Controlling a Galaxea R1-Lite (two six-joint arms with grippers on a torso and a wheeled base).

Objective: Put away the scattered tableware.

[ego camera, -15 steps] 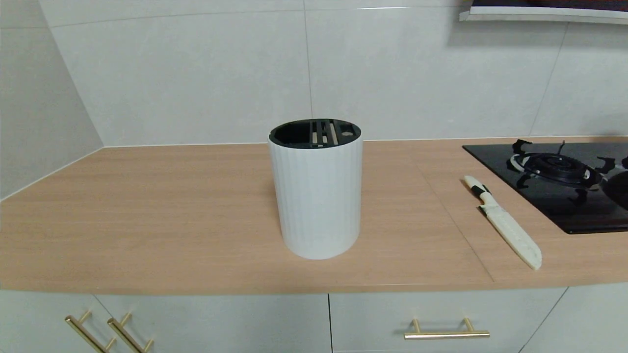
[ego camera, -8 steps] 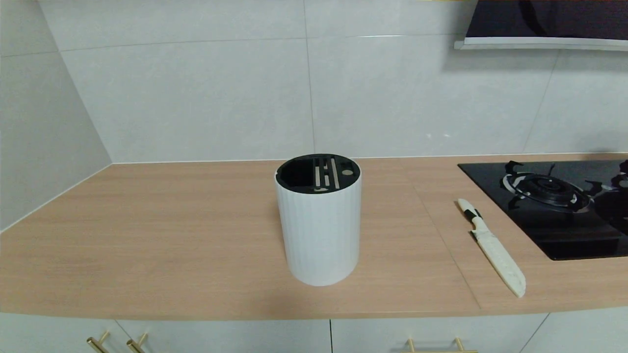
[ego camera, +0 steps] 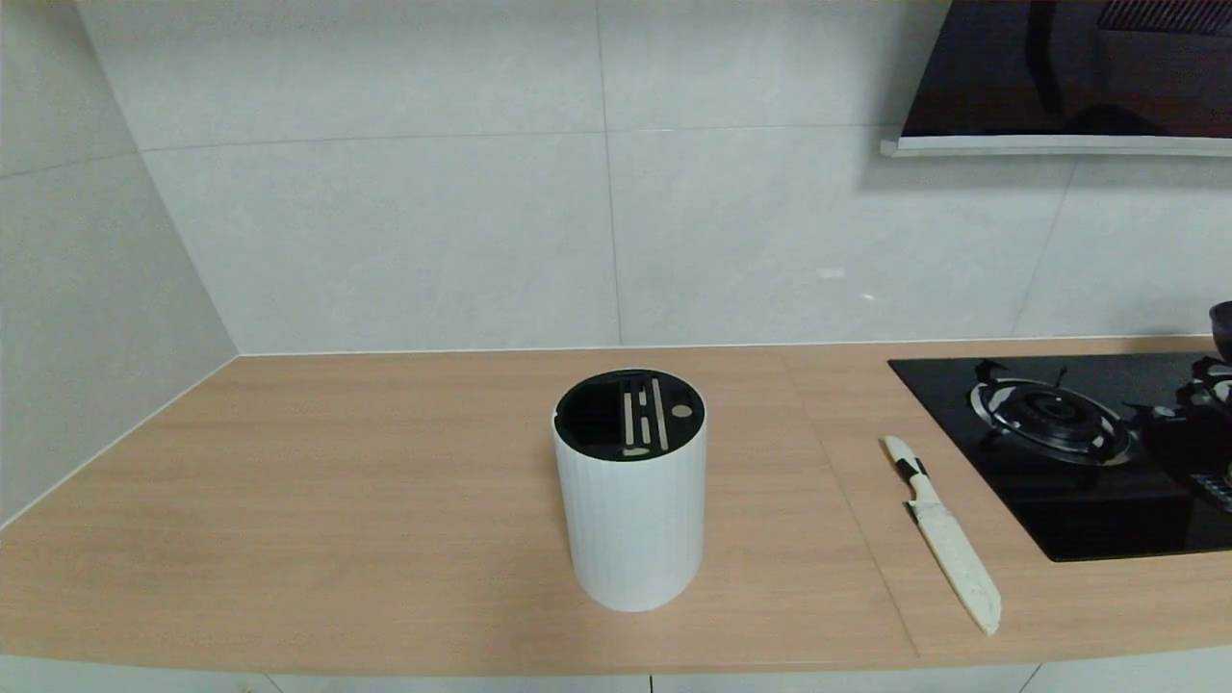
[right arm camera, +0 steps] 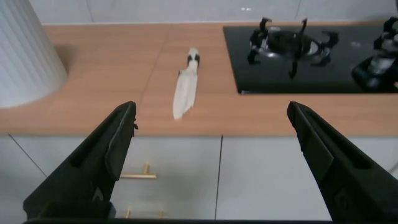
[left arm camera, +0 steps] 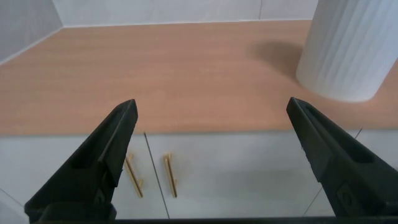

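A cream knife (ego camera: 941,535) with a black-banded handle lies flat just ahead of the right gripper (right arm camera: 210,112). A white ribbed holder (ego camera: 631,510) with a black slotted top stands upright ahead of the left gripper (left arm camera: 211,106).

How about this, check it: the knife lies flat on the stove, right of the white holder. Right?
Wrong place: the knife lies flat on the counter beside the stove, right of the white holder. The head view shows it.

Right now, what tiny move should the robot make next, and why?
Probably ease the open right hand forward toward the white knife with a black-banded handle: it lies flat on the wooden counter, ahead of that hand, outside the white ribbed holder with a black slotted top.
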